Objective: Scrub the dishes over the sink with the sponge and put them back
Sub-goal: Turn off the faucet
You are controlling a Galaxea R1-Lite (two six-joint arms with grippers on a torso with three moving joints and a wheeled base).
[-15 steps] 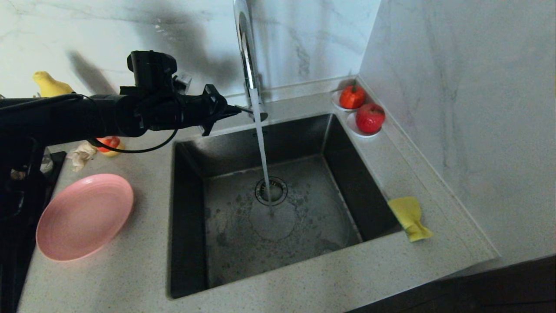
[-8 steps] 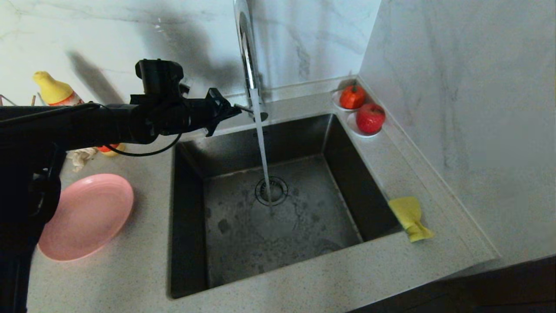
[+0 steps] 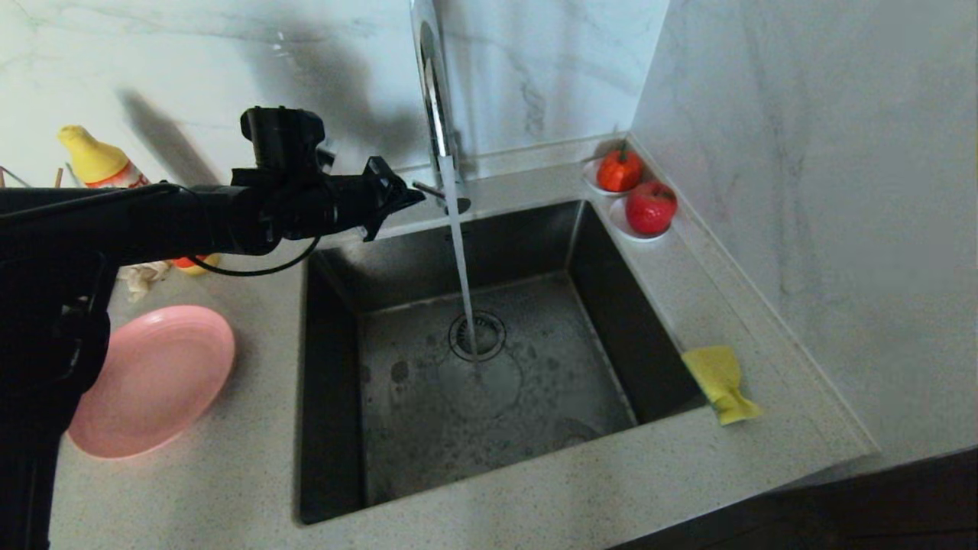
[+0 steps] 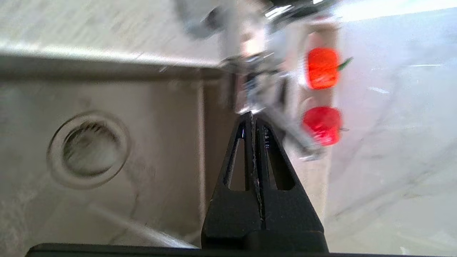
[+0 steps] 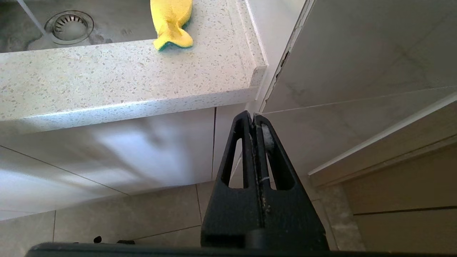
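Sponge [image 3: 720, 383], just one, lay crumpled on the counter at the sink's [image 3: 336, 367] right rim. One pink plate [image 3: 149, 380] sat left of the sink. Left gripper [image 3: 416, 195], jaws pressed together and empty, hovered by the faucet [image 3: 435, 92]. Right gripper [image 5: 254, 116] hung pinched closed out past the counter's front edge. Two red fruits [image 3: 649, 206] sat behind the sink.

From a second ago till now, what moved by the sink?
The left arm swung: its elbow end sank, uncovering the yellow bottle and hiding the edge of the pink plate. The left gripper stayed shut and empty, its tip by the faucet's handle. Water keeps running into the sink; the sponge, the red fruits and the right gripper, shut out past the counter's front edge, did not move.
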